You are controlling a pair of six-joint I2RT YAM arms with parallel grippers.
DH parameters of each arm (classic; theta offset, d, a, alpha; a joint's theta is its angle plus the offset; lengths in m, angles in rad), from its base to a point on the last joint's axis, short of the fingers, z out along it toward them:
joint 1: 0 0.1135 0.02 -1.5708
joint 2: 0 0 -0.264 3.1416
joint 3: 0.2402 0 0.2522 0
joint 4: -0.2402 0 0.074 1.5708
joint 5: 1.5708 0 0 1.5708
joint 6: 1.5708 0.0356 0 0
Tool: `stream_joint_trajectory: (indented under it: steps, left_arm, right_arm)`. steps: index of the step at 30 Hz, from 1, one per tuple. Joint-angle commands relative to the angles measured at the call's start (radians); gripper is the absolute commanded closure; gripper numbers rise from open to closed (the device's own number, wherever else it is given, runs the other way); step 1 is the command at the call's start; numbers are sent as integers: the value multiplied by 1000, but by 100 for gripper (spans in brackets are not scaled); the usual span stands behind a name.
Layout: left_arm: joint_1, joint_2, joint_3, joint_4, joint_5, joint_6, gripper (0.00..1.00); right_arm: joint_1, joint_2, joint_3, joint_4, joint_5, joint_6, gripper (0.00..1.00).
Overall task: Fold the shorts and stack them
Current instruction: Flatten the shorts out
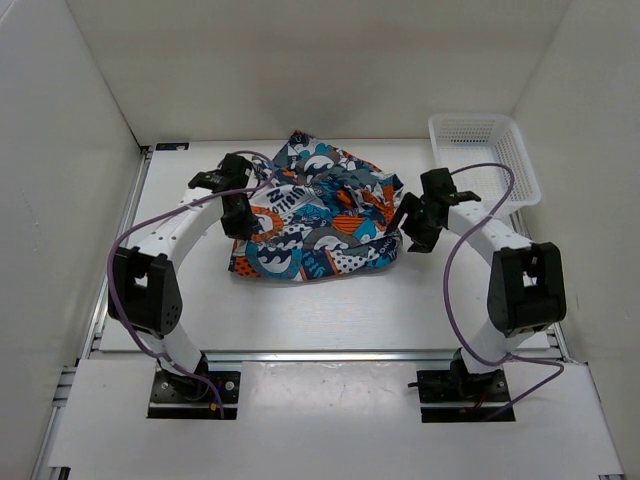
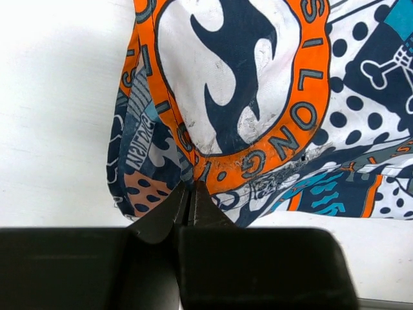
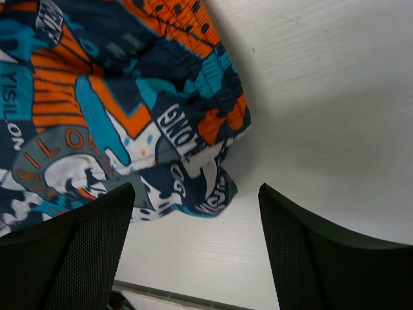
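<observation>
1. The shorts (image 1: pixel 315 215) are lying in a rumpled heap in the middle of the white table (image 1: pixel 330 310), right between the two arms. They're not flat at all, just loads of creases, and the fabric bunches up toward the right-hand side.
2. The left gripper (image 1: pixel 238 214) sits at the left edge of the heap. On the left wrist cam its fingertips (image 2: pixel 205 205) are pressed tight together with no gap, and they meet right on the near edge of the fabric. That spot is just below the big orange ring with the white and navy wave print. The cloth puckers into the tips, so it looks like it's pinching a bit of the shorts there.
3. The right gripper (image 1: pixel 415 228) is at the right edge of the heap and spread wide. On the right wrist cam its two fingers (image 3: pixel 84 252) stand well apart. A rounded corner of the shorts lies on the table in the gap between them, a little beyond the tips. I can't see either finger touching the cloth.
4. So the shorts have one gripper on each side, the left one clamped on and the right one open beside them.
5. A white mesh basket (image 1: pixel 470 122) sits in the far right corner of the table, beyond the right gripper and apart from the shorts.
</observation>
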Motion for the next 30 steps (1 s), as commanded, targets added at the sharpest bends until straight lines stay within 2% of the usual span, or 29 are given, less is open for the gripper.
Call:
stream_joint_trajectory:
  steps: [1,3,6,10,11,13,15,17,18,20,21,22,23,25,27,28,30]
  left_arm:
    - [2,-41,-8,-7,-8,0,90]
    - [2,-50,-8,-16,-8,0,90]
    - [2,-50,-8,-16,-17,0,90]
    - [2,-50,1,-16,-17,11,90]
    - [2,-50,10,-16,-26,11,90]
    - [13,-38,41,-26,-26,21,90]
    - [31,-29,81,-38,-5,21,90]
    - [68,-18,185,-52,58,32,90]
    - [68,-6,231,-62,73,32,90]
    - [81,39,418,-110,83,52,90]
    - [93,62,494,-140,83,52,90]
    - [107,112,575,-177,69,52,90]
    - [107,134,724,-237,69,63,90]
    - [122,146,821,-254,69,63,90]
    - [145,111,814,-238,69,63,90]
    - [145,84,775,-215,57,63,90]
    - [145,-43,551,-156,42,63,90]
  right_arm:
    - [-31,32,31,37,-71,91,18]
    - [-40,55,13,79,-81,135,19]
    - [-62,81,-18,159,-127,166,29]
    - [-62,156,26,177,-184,186,65]
    - [-62,166,44,177,-184,186,83]
    - [-62,181,75,166,-184,186,100]
    - [-62,190,177,96,-140,151,100]
    - [-62,190,286,29,-103,131,100]
    - [-72,190,415,-32,-82,107,100]
    - [-73,190,550,-91,-52,80,100]
    - [-73,190,674,-120,-35,67,100]
    - [-73,181,721,-161,-23,42,100]
    - [-73,166,752,-171,-8,33,100]
    - [-73,91,749,-171,14,7,100]
    - [-57,25,689,-162,52,-19,100]
    - [-48,-57,580,-125,99,-44,100]
    - [-10,-154,429,-82,155,-55,100]
